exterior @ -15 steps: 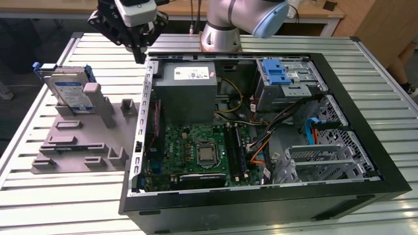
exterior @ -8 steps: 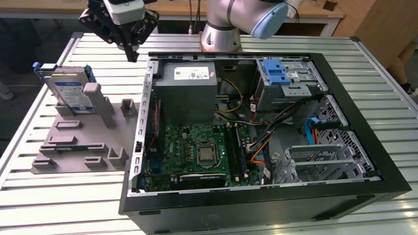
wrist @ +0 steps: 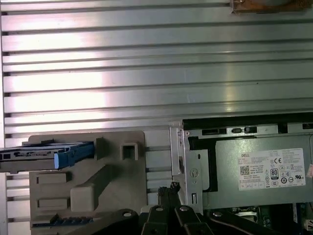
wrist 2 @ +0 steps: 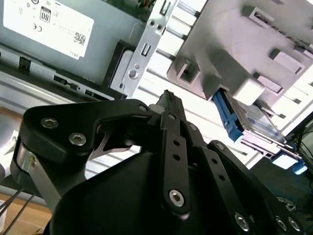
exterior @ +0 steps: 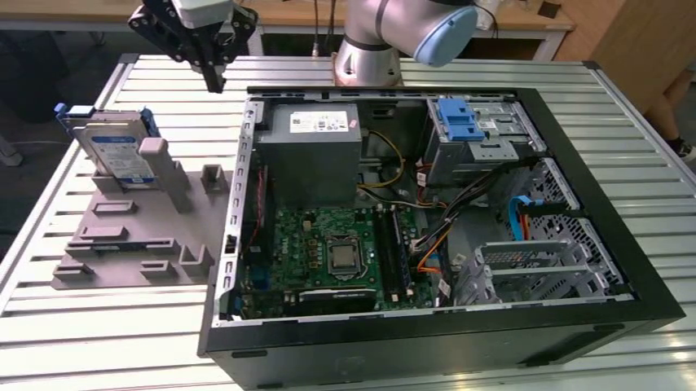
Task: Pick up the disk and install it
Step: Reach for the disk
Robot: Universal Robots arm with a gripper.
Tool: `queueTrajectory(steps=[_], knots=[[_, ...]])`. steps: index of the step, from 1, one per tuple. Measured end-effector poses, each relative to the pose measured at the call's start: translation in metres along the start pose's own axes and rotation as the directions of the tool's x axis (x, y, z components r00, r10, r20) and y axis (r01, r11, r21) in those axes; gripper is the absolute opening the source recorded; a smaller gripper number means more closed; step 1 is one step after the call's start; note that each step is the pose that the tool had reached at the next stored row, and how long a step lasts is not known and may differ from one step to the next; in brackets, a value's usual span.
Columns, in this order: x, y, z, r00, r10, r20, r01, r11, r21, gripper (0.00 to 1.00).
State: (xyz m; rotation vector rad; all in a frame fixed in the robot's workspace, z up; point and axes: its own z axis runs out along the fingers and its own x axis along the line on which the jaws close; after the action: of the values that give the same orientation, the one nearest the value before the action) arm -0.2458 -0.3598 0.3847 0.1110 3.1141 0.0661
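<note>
1. The disk [exterior: 117, 151] stands on edge in the grey stand [exterior: 120, 236] at the exterior view's left, on the slatted table [exterior: 109, 326] and outside the computer case [exterior: 244, 163]. I judge it sits loosely in its slot. An off-centre grab could tip it or drag the stand along.
2. The gripper [exterior: 214, 80] hangs above the table between the stand and the case, well apart from the disk. Its fingers are pressed together and hold nothing. If I bring it down like that, it hits the disk's top edge instead of straddling it.
3. The case wall rises just beside the gripper. In the first wrist view the gripper [wrist: 172, 187] looks near that metal corner, so a careless sideways move could scrape it.
4. The power supply [exterior: 315, 159] stands tall inside the case. A disk carried low over it could clip it.
5. At the exterior view's right, a blue caddy [exterior: 462, 122] sits on the drive cage, with loose cables [exterior: 457, 195] just below. I see a risk of a cable snagging or a crooked entry jamming the disk.
</note>
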Motion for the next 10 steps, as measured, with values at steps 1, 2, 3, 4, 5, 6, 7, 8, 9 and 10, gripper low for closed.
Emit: queueTrajectory(steps=[1,2,3,4,5,6,7,8,9,10], knots=[[0.0017,0.0018,0.0001,1.0,0.0,0.0,0.0,1.0,-0.0001,0.11],[0.004,0.0025,0.0001,1.0,0.0,0.0,0.0,1.0,-0.0001,0.11],[0.0068,0.0031,0.0001,1.0,0.0,0.0,0.0,1.0,-0.0001,0.11],[0.0103,0.0037,0.0002,1.0,0.0,0.0,0.0,1.0,0.0,0.11],[0.0139,0.0041,0.0002,1.0,0.0,0.0,0.0,1.0,0.0,0.11],[0.0174,0.0045,0.0002,1.0,0.0,0.0,0.0,1.0,-0.0001,0.11],[0.0208,0.0049,0.0001,1.0,0.0,-0.0001,0.0,1.0,0.0,0.11],[0.024,0.0051,0.0001,1.0,0.0,-0.0001,0.0,1.0,0.0,0.11],[0.0279,0.0052,0.0001,1.0,0.0,0.0001,0.0,1.0,-0.0001,0.11],[0.0317,0.0051,0.0,1.0,0.0,0.0,0.0,1.0,0.0,0.11]])
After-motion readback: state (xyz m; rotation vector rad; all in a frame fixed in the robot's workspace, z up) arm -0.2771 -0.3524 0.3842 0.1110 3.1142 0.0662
